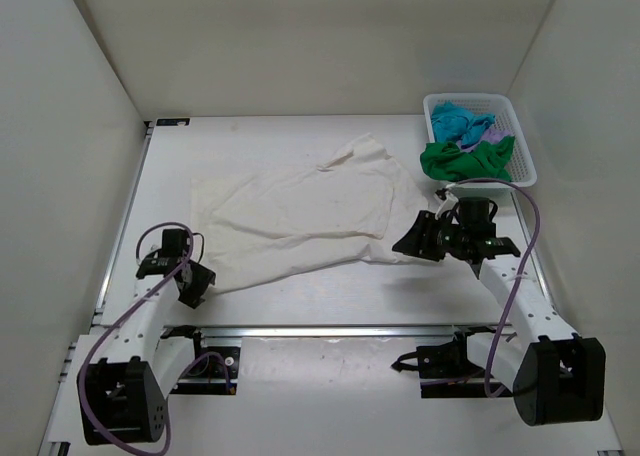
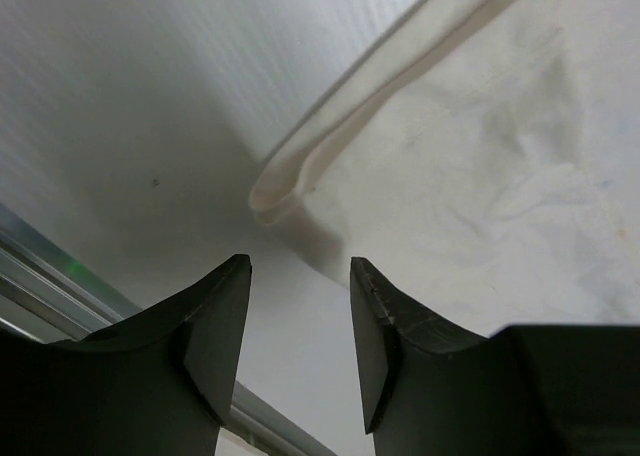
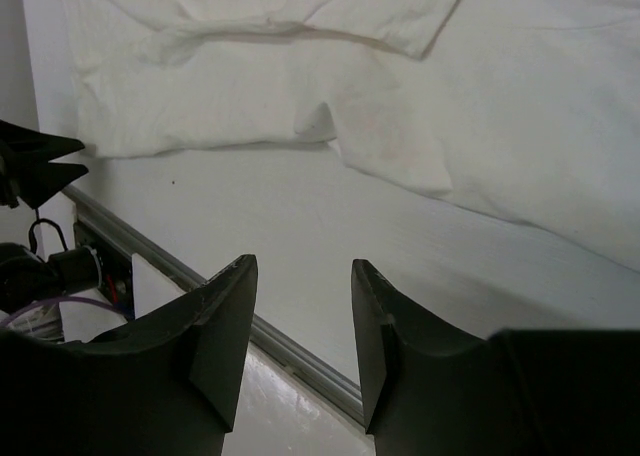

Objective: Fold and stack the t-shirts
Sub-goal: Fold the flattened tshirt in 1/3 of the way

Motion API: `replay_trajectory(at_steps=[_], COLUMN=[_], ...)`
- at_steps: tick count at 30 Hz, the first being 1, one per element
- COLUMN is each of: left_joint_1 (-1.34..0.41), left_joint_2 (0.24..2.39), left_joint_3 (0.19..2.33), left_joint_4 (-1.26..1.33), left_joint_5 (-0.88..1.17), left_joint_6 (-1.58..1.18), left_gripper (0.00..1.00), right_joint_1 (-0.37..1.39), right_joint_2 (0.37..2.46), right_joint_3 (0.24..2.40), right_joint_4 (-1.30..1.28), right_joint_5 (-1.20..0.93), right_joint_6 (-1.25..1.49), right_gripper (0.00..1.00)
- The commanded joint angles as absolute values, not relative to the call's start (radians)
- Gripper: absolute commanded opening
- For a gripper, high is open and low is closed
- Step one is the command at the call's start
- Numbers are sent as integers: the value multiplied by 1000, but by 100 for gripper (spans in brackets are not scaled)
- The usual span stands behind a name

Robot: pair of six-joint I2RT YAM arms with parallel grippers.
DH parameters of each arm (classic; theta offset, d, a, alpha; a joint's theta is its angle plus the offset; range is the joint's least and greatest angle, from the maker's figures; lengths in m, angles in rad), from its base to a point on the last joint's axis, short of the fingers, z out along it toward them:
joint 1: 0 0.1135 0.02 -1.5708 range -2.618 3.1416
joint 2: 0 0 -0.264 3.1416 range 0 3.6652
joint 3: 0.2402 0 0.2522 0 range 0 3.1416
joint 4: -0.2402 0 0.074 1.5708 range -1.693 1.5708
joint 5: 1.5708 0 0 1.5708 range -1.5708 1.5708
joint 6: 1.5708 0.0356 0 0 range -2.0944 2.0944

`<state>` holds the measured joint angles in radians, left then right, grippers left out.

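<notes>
A large cream-white t-shirt (image 1: 300,211) lies spread and wrinkled on the table's middle. It also shows in the left wrist view (image 2: 480,136) and the right wrist view (image 3: 300,66). Green (image 1: 465,160), turquoise-blue (image 1: 458,122) and pale lilac (image 1: 490,131) t-shirts are bunched in the white lattice basket (image 1: 524,156) at the back right. My left gripper (image 1: 193,288) is open and empty just off the shirt's near-left corner (image 2: 272,198). My right gripper (image 1: 412,242) is open and empty beside the shirt's right edge.
The basket stands at the table's far right corner. A metal rail (image 1: 340,329) runs along the table's near edge, also in the right wrist view (image 3: 290,346). White enclosure walls stand left, right and behind.
</notes>
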<state>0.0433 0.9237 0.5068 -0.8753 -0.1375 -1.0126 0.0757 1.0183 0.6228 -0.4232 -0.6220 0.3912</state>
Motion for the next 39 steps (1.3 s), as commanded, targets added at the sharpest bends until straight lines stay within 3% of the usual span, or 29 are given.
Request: replay_trajectory(at_steps=[1, 3, 11, 16, 19, 23, 28, 34, 39], left_joint_1=[29, 29, 38, 115, 120, 156, 198, 176, 172], left_joint_2=[855, 822, 721, 793, 895, 972, 1017, 1078, 1095], left_joint_3=[434, 384, 290, 331, 417, 512, 551, 601, 572], left_joint_4=[-801, -781, -664, -629, -658, -672, -673, -638, -608], left_joint_5=[-124, -126, -167, -144, -187, -204, -233, -242, -216], left_joint_6=[-1162, -1199, -1256, -1166, -1083, -974, -864, -796, -808], left_gripper=[55, 49, 46, 12, 2, 0, 0, 1, 0], right_joint_1=[92, 97, 112, 45, 9, 3, 40, -41, -84], right_joint_2=[1034, 1042, 1058, 1089, 1146, 1222, 1295, 1154, 1109], right_joint_3=[663, 672, 667, 646, 652, 646, 585, 520, 480], right_joint_4=[-390, -396, -407, -345, -275, -149, -71, -239, -316], right_joint_5=[-667, -675, -676, -675, -692, -625, -537, -381, -324], right_joint_6=[376, 377, 371, 402, 437, 500, 537, 459, 422], right_gripper=[40, 39, 40, 40, 33, 21, 18, 36, 40])
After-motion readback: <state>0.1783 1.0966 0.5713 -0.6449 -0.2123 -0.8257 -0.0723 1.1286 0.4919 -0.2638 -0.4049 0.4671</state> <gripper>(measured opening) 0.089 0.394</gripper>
